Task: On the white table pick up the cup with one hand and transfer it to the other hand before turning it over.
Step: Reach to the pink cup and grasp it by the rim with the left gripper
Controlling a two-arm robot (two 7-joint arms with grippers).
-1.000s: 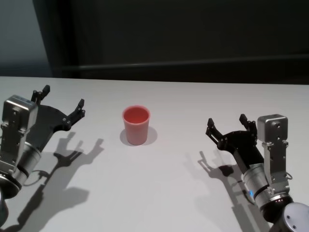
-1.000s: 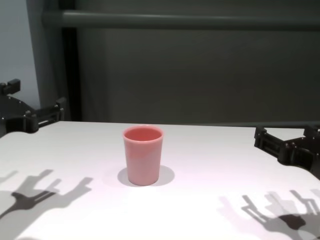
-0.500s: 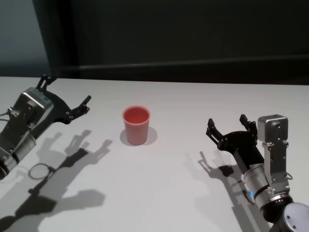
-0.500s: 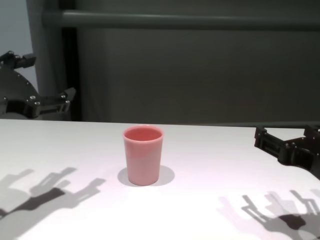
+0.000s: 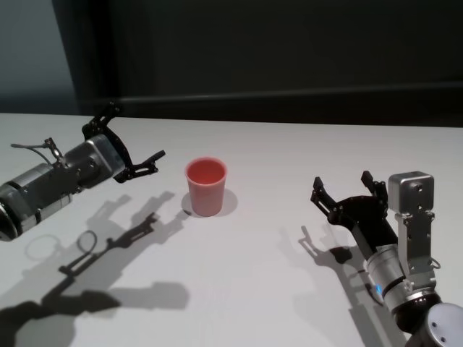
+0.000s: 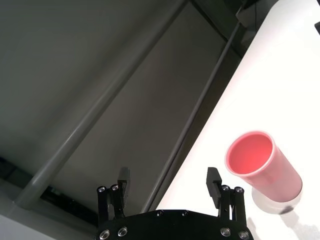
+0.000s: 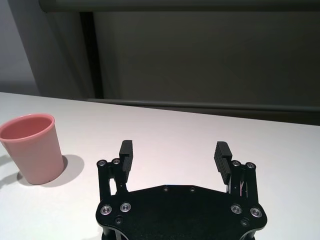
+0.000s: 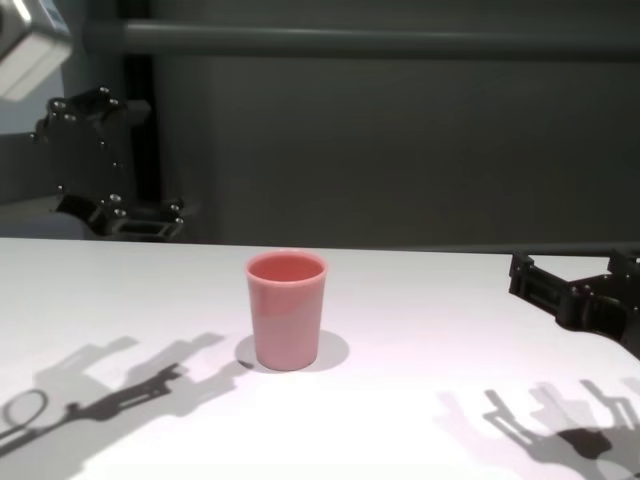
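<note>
The pink cup stands upright, mouth up, on the white table near its middle. My left gripper hovers above the table just left of the cup, turned on its side, open and empty, its lower fingertip a short way from the rim. In the chest view this gripper sits higher than the cup. The left wrist view shows the cup off to one side of the open gripper. My right gripper rests low at the right, open and empty, well clear of the cup.
A dark wall with a horizontal rail runs behind the table's far edge. Arm shadows fall on the tabletop left of the cup.
My left arm has lifted, swung toward the cup and rolled its gripper sideways. The cup and the right arm have not moved.
</note>
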